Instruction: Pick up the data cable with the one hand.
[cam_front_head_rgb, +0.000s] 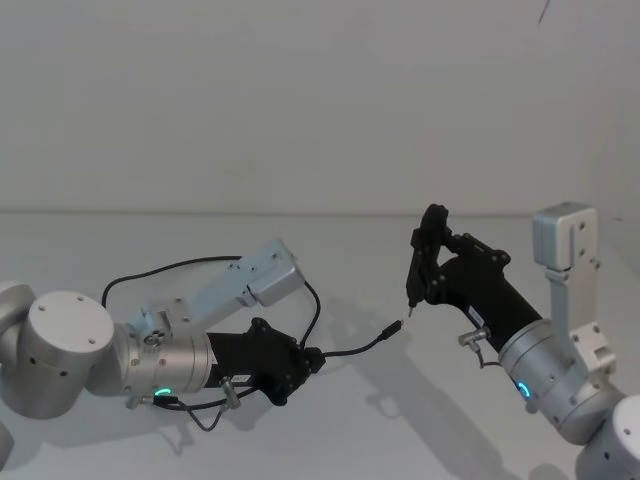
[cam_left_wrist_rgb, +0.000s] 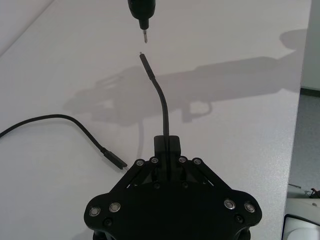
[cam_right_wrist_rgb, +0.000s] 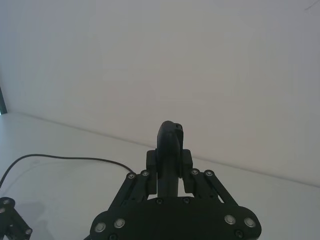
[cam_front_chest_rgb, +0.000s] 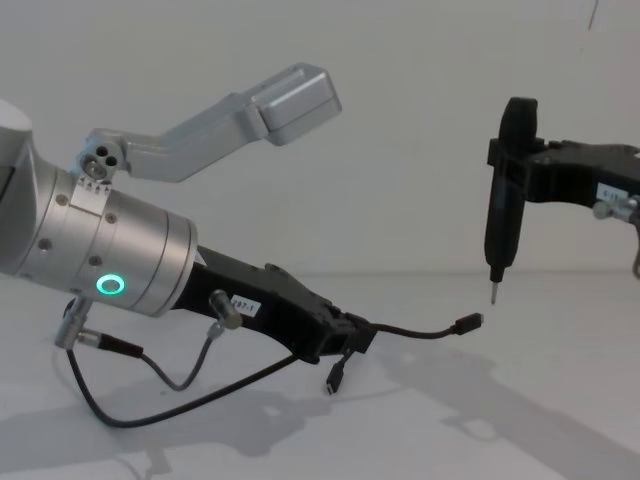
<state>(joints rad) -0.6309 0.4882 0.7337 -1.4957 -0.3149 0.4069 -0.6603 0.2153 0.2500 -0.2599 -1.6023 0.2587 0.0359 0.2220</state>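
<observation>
My left gripper (cam_front_head_rgb: 312, 358) is shut on the thin black data cable (cam_front_head_rgb: 352, 348) a short way from one end. That end's small plug (cam_front_chest_rgb: 468, 322) juts forward in the air, just below the metal tip of a black pen-like tool (cam_front_chest_rgb: 503, 205). The right gripper (cam_front_chest_rgb: 520, 165) is shut on this tool and holds it upright. In the left wrist view the cable (cam_left_wrist_rgb: 161, 97) rises from the left gripper (cam_left_wrist_rgb: 166, 141) toward the tool tip (cam_left_wrist_rgb: 144, 31). The cable's other plug (cam_front_chest_rgb: 335, 378) hangs beside the left gripper, and the rest loops back behind the left arm.
A white table (cam_front_head_rgb: 330, 440) carries the arms' shadows, with a plain white wall behind it. A short grey wire with a silver plug (cam_front_chest_rgb: 100, 343) hangs under the left wrist. The cable's loop (cam_front_head_rgb: 170, 268) runs behind the left arm.
</observation>
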